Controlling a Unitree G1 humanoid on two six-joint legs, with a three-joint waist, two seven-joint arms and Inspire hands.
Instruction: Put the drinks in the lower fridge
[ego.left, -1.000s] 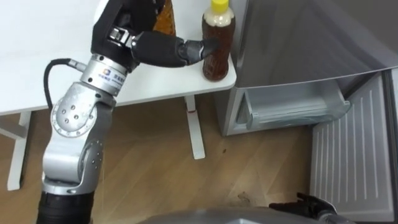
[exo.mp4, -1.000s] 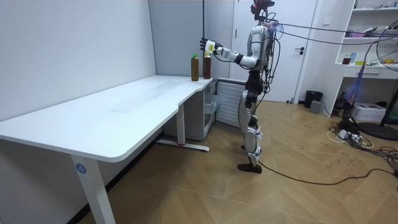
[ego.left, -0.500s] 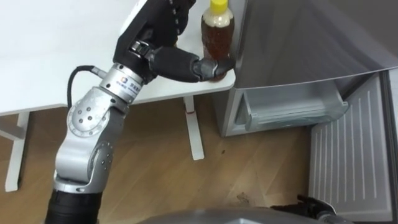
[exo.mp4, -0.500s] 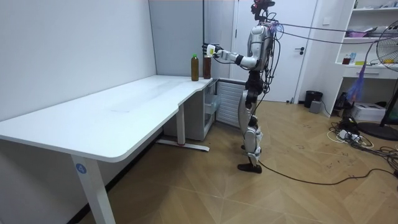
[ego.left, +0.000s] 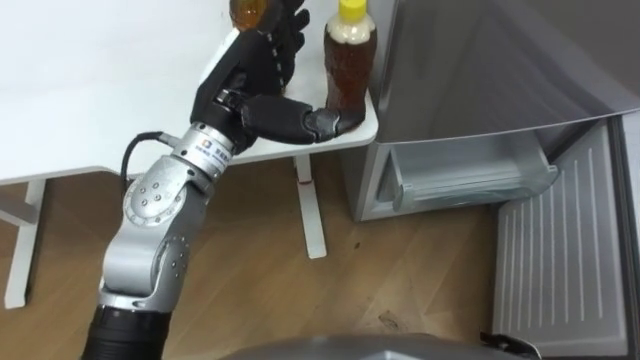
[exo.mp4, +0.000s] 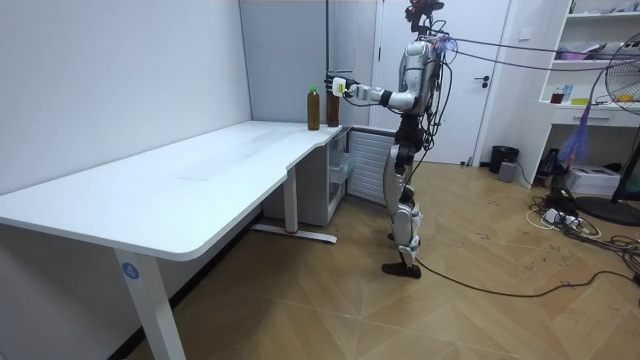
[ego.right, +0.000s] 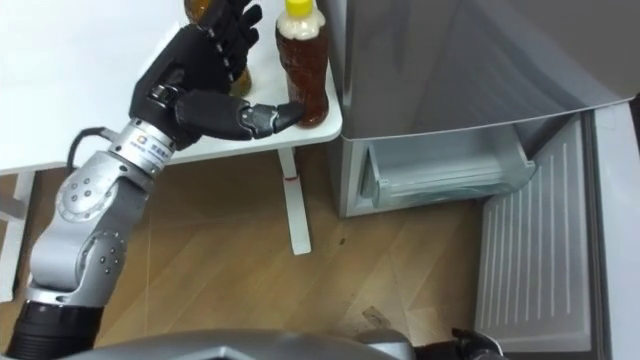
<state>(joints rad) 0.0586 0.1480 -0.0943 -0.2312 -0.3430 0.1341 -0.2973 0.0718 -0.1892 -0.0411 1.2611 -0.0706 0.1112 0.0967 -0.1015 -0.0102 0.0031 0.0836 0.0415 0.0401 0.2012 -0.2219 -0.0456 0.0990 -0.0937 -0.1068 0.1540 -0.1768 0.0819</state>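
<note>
— Where are the drinks?
— Both stand on the bench (ego.left: 100, 90) corner beside the fridge (ego.left: 480, 60). The yellow-capped bottle (ego.left: 350, 70) is upright, and the second bottle (ego.left: 248, 10) is behind the left robot hand (ego.left: 255, 80).
— Is it gripping?
— No. It is spread wide, with the thumb tip at the yellow-capped bottle's foot. A second ago the thumb lay higher, against the bottle's side. The wrist's print is too small to read. The right robot hand (ego.right: 468, 343) is a dark sliver, so I can't tell its state.

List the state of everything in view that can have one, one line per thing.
Yellow-capped bottle, upright and capped, on the table corner next to the fridge.
Second bottle, upright and capped, on the table.
Left hand, open, fingers spread beside the yellow-capped bottle, not gripping it.
Lower fridge door, open.
</note>
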